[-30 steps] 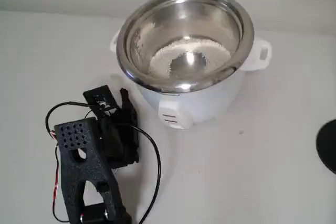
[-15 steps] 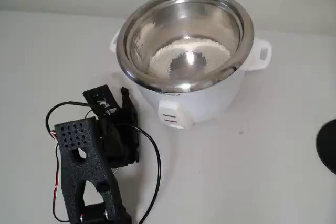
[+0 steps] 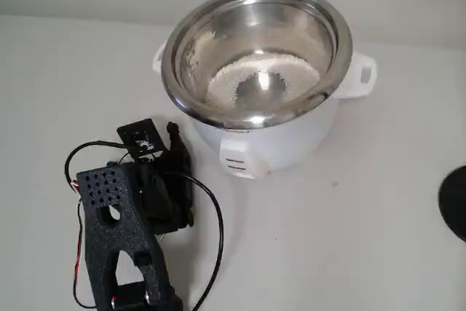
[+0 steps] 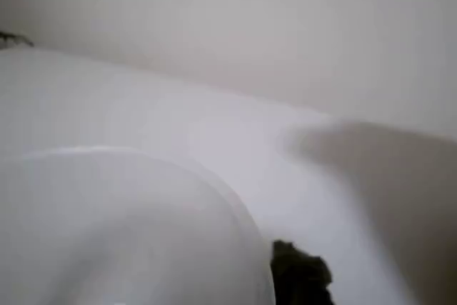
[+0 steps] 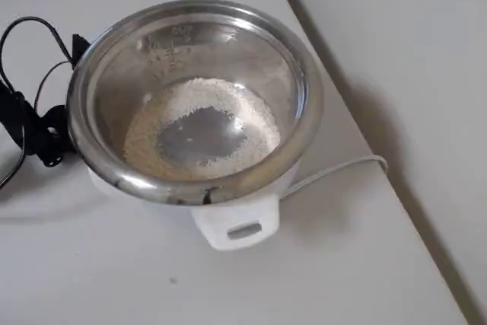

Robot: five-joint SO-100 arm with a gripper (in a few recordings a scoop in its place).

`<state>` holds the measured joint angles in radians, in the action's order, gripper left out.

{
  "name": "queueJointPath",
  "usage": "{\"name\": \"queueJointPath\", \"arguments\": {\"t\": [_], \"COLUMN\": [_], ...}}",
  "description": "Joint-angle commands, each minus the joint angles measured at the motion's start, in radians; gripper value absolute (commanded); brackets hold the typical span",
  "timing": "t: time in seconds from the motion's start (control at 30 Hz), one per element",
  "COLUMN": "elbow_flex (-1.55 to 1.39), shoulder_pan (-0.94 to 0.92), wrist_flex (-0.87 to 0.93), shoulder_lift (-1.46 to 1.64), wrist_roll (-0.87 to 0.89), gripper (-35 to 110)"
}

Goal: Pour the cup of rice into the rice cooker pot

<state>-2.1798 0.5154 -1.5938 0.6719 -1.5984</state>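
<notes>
the rice (image 3: pixel 251 71) lies in a pale ring on the floor of the rice cooker pot (image 3: pixel 256 5), with a bare patch of steel at the ring's middle; the overhead view shows the same ring (image 5: pixel 199 129) inside the shiny bowl (image 5: pixel 194 17). the pot sits in its white cooker body (image 3: pixel 291 140) on the table (image 3: pixel 349 238), a thin white cord (image 5: pixel 335 169) trailing off toward the table edge.

the cup (image 4: pixel 128 233) shows as a blurred whitish curve close under the wrist camera, low at the left of that view; in the fixed view it is hidden beneath the arm. the gripper (image 3: pixel 172 152) is just left of the cooker's front, near it but apart, pointing down toward the table. whether its fingers are apart or clamped on the cup, i cannot tell.

over the last second the rice ring has not changed and the cooker has not moved. the arm has shifted only slightly, its head a touch lower and further from the pot. my reading is that the pour is done and the arm is setting the cup down or backing off, so little of the task looks left.
</notes>
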Motion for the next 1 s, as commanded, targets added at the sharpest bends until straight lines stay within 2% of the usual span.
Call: {"name": "queueJointPath", "arguments": {"t": [0.0,0.4,0.57,0.83,0.97], "elbow_flex": [-0.003,-0.215,-0.290,-0.440,-0.506], "shoulder_pan": [-0.028,-0.037,-0.041,-0.014,-0.015], "wrist_flex": [-0.008,0.291,0.356,0.606,0.793], "shoulder_lift": [0.044,0.555,0.712,1.098,1.331], "wrist_roll": [0.015,0.160,0.178,0.236,0.279], "gripper": [74,74,74,74,74]}}
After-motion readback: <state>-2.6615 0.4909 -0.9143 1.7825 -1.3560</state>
